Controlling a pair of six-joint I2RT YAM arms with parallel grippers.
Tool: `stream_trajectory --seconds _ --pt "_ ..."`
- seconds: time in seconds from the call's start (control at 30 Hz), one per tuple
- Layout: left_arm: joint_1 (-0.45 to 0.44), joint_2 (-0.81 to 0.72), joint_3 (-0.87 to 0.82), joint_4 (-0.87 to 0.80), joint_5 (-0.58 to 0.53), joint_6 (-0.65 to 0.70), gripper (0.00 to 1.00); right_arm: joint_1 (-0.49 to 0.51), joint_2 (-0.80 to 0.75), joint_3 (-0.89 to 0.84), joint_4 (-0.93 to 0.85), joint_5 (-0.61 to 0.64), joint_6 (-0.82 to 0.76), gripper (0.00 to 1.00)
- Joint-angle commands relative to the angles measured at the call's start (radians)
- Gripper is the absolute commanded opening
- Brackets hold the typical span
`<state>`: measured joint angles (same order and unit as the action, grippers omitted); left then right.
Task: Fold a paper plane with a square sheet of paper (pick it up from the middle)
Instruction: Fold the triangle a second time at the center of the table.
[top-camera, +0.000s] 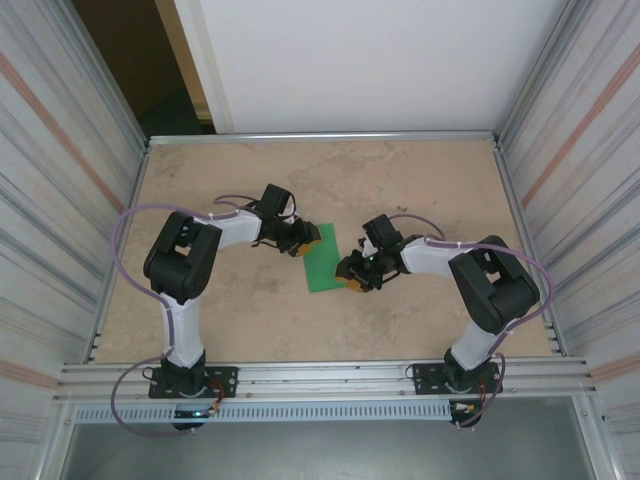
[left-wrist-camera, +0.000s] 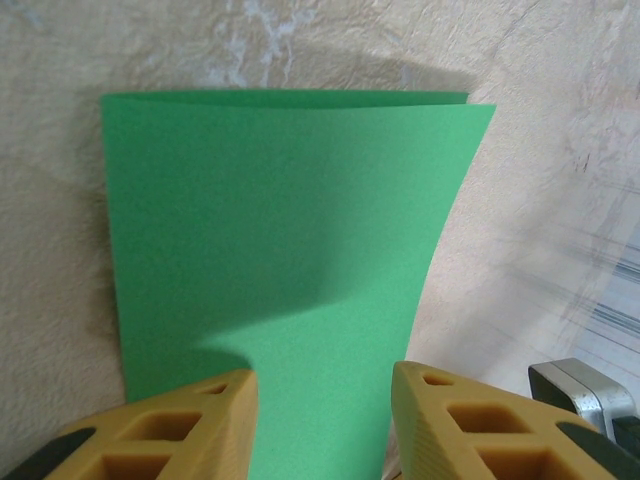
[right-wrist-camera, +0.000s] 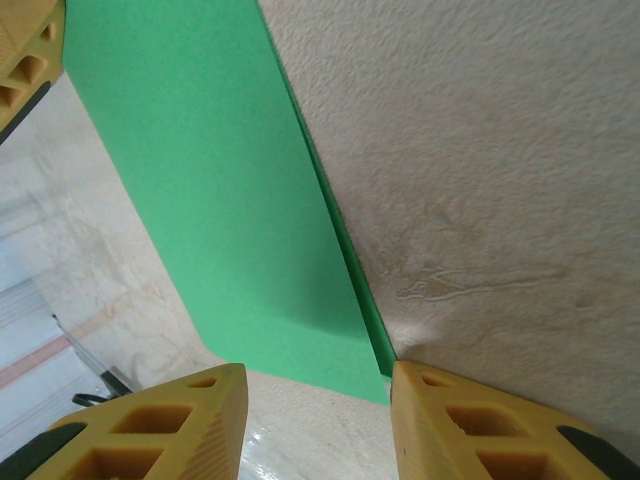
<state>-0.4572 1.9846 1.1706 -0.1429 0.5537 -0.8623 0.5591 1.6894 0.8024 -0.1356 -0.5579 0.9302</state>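
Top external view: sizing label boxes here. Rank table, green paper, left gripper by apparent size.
1. table
2. green paper and left gripper: look about alike, and the gripper sits nearer the camera, so not ranked.

Green paper (top-camera: 322, 262) between the arms' jaws

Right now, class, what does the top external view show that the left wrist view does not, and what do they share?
Top external adds both arms and the right tool at a near corner of the square sheet of paper. Left wrist adds that it is folded double, upper layer bowing up. Shared: the sheet on the table, the left tool open at its edge.
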Motion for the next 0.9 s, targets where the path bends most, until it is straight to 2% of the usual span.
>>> stream_trajectory --seconds 0.0,0.3,0.5,0.87 --pt "0.012 0.069 -0.039 -0.070 -0.072 0.000 0.42 0.007 0.002 0.007 0.023 -0.031 -0.026 0.40" --pt "0.013 0.071 -0.041 -0.063 -0.068 -0.001 0.42 -0.007 -0.023 -0.013 0.076 -0.033 0.003 0.36" --pt "0.012 0.071 -0.044 -0.057 -0.059 -0.001 0.41 -0.018 -0.015 -0.011 0.098 -0.025 0.028 0.30" --pt "0.014 0.043 0.001 -0.048 -0.016 -0.003 0.42 -0.011 0.000 0.022 0.012 -0.016 0.009 0.12"
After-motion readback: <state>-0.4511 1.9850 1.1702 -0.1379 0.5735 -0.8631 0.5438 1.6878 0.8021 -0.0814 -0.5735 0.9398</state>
